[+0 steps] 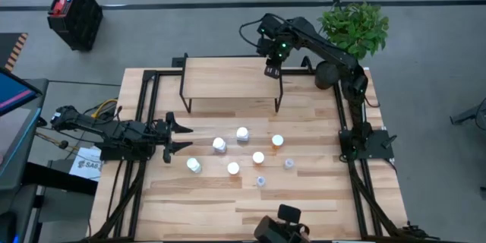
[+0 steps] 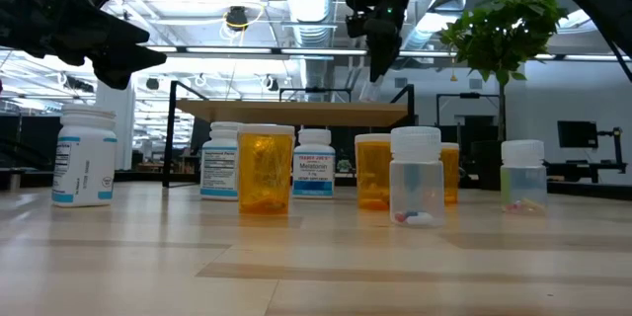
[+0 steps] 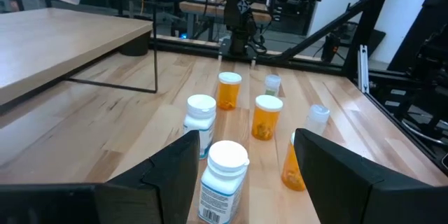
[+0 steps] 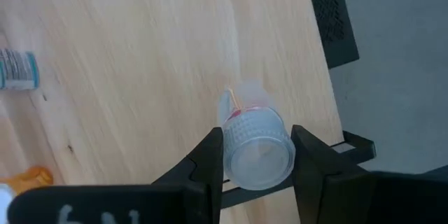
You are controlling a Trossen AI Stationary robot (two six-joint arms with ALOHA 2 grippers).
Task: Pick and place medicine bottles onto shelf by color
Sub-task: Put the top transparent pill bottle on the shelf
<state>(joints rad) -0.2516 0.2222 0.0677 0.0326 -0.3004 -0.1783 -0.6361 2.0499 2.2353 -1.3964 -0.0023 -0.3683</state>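
The clear bottle (image 4: 256,148) is round, with a ribbed cap and some red and yellow inside. The right gripper (image 4: 257,155) holds it between narrowly parted fingers, above the shelf (image 1: 228,78) near its right end. Both wrist views and the low view show this bottle (the high view hides it). The left gripper (image 1: 181,137), open and empty, waits at the table's left, beside eight standing bottles (image 1: 242,134).

Eight medicine bottles (image 1: 243,154) stand clustered mid-worktop (image 1: 304,205), in front of the shelf (image 1: 228,78). The left gripper (image 1: 179,137) waits open just beside them, while the right gripper (image 1: 272,70) hangs over the shelf's right end, possibly holding something small.
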